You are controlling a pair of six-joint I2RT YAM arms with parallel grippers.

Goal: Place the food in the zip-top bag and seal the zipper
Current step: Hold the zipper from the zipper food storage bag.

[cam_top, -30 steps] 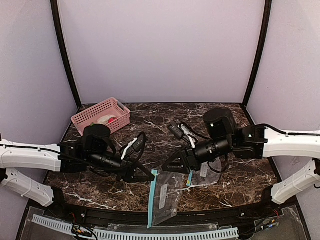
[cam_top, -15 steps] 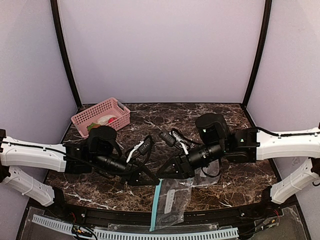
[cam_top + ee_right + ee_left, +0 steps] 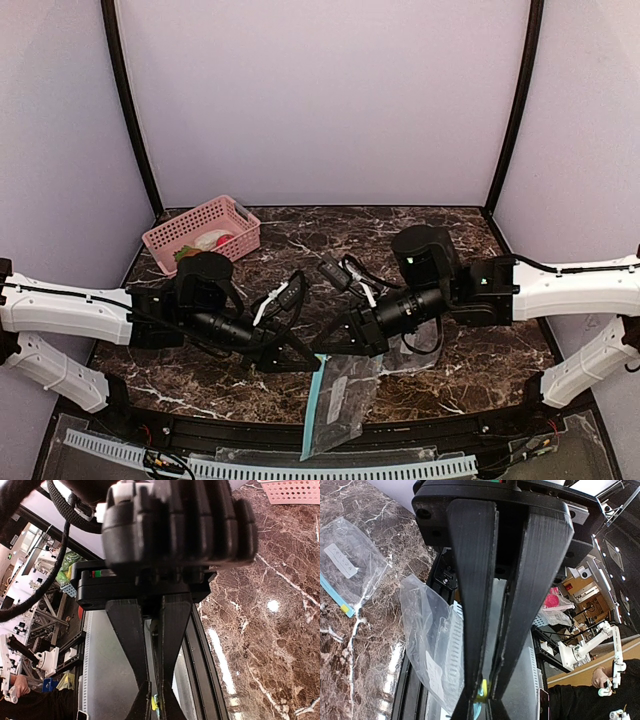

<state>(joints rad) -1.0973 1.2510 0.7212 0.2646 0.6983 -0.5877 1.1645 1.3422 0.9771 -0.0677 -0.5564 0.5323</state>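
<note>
Both narrow: left gripper (image 3: pixel 303 357) and right gripper (image 3: pixel 326 350) pinch top edge of zip-top bag (image 3: pixel 340 405), which hangs toward 6 o'clock; food (image 3: pixel 213 240) well apart at 10 o'clock in pink basket (image 3: pixel 232 213).

Basket (image 3: pixel 203 233) at the far-left corner of the desk (image 3: pixel 300 240), with the food (image 3: pixel 212 240) inside it. Left tool (image 3: pixel 303 359) and right tool (image 3: pixel 324 351) meet tip to tip over near-centre; the zip-top bag (image 3: pixel 340 400) hangs below them, reaching past the near edge. Second bag (image 3: pixel 415 352) lies flat on the desk, just right, under the right arm.
</note>
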